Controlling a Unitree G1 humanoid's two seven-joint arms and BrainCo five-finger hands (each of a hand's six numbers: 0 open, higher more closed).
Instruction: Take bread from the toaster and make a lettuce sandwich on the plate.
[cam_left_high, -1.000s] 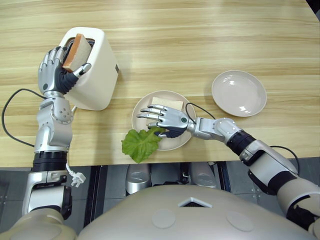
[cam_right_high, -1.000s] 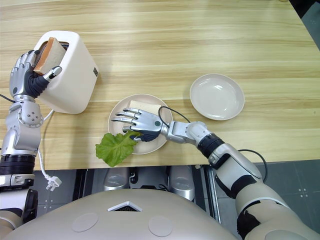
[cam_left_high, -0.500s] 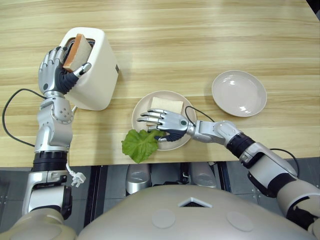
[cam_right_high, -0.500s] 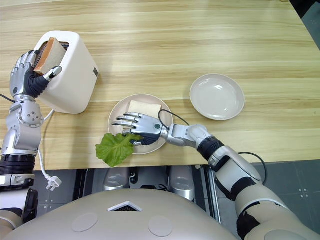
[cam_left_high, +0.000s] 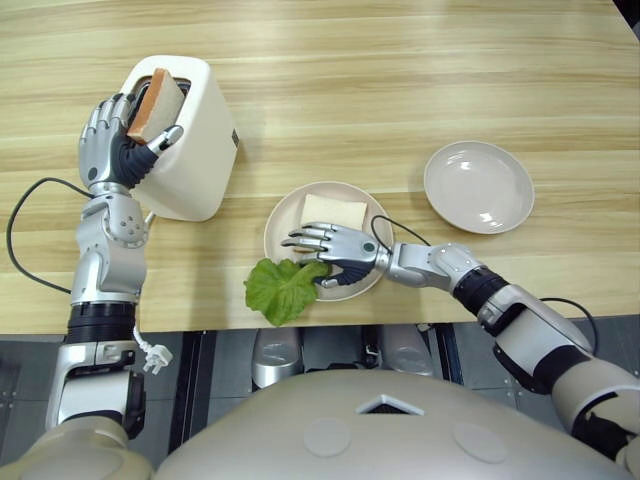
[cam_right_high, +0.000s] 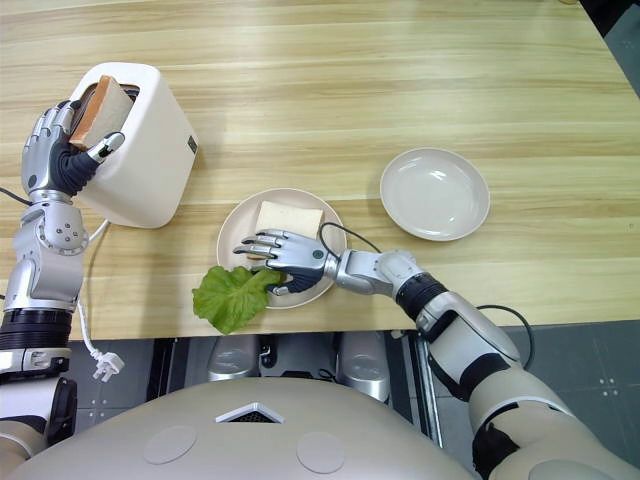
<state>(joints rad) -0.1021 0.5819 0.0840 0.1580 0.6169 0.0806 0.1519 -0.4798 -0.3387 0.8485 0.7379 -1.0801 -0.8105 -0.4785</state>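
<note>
At the table's near edge, lower centre of the frame, a green lettuce leaf (cam_left_high: 283, 288) lies partly on the wood and partly over the rim of a beige plate (cam_left_high: 284, 213). The right hand (cam_left_high: 337, 259) comes in from the lower right and lies low over the near half of that plate, its fingers (cam_left_high: 305, 238) pointing toward the left of the frame and loosely curled. The leaf's right edge lies between them and the thumb beneath. Just beyond the hand, on the far half of the same plate, a white bread slice (cam_left_high: 334, 211) lies flat. To the right, well apart, sits an empty shallow dish (cam_left_high: 478, 186). At lower left a white plug (cam_left_high: 156, 355) hangs below the table edge. In the upper left, the left hand (cam_left_high: 113, 142) is open around a crusted bread slice (cam_left_high: 157, 92) that stands tilted out of the slot of a white toaster (cam_left_high: 198, 150). The light wooden table (cam_left_high: 400, 70) runs on to the top of the frame.
</note>
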